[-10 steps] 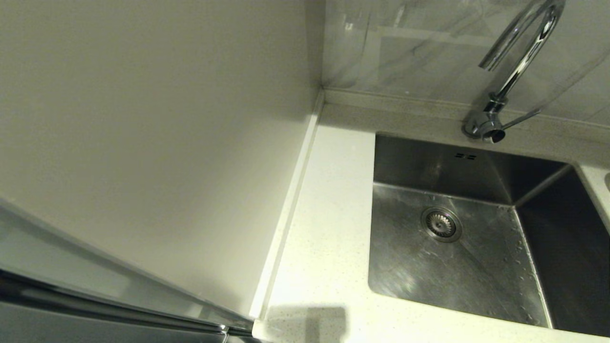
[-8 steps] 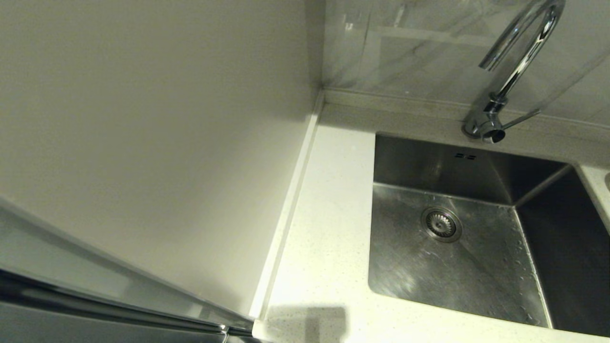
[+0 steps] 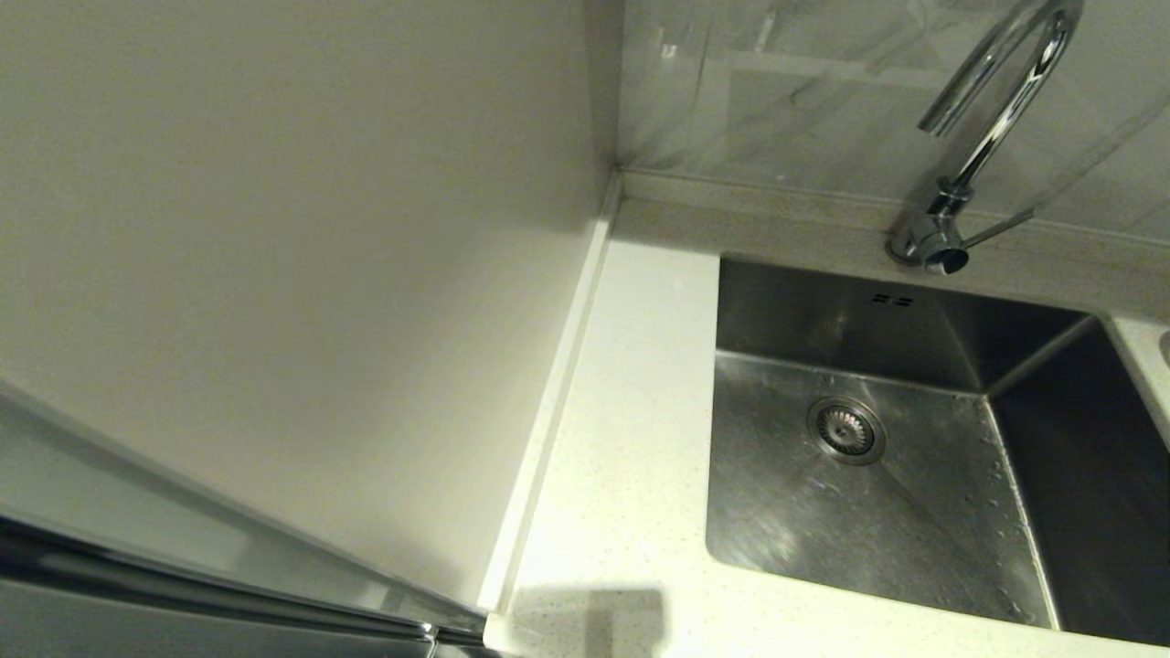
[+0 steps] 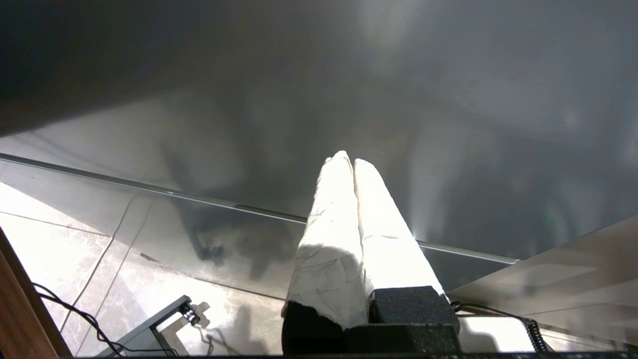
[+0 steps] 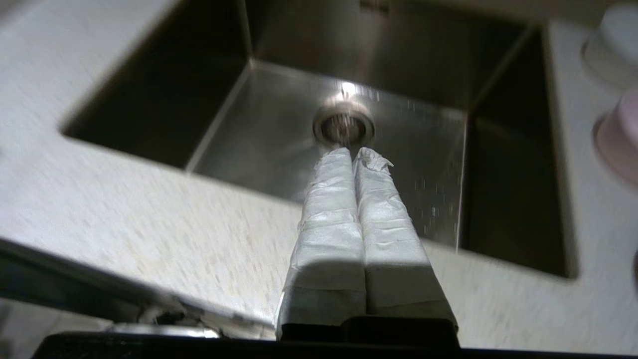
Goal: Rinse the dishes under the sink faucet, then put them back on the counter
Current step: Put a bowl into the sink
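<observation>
The steel sink (image 3: 877, 512) holds nothing but its round drain (image 3: 846, 429). The chrome faucet (image 3: 992, 119) arches over its back edge, with its lever (image 3: 1001, 227) at the base. In the right wrist view my right gripper (image 5: 355, 152) is shut and holds nothing. It hovers over the counter's (image 5: 149, 209) front strip and points at the drain (image 5: 344, 127). Two dishes stand on the counter right of the sink: a whitish one (image 5: 615, 42) and a pink one (image 5: 620, 139). The pale blue dish is out of view. My left gripper (image 4: 349, 159) is shut, holds nothing and stays low, away from the counter.
A plain cream wall panel (image 3: 274, 274) rises left of the counter (image 3: 631, 439), behind a low edge strip (image 3: 558, 402). A glossy tiled backsplash (image 3: 804, 91) stands behind the faucet. The left wrist view shows a dark glossy cabinet front (image 4: 448, 99) and floor tiles (image 4: 65, 234).
</observation>
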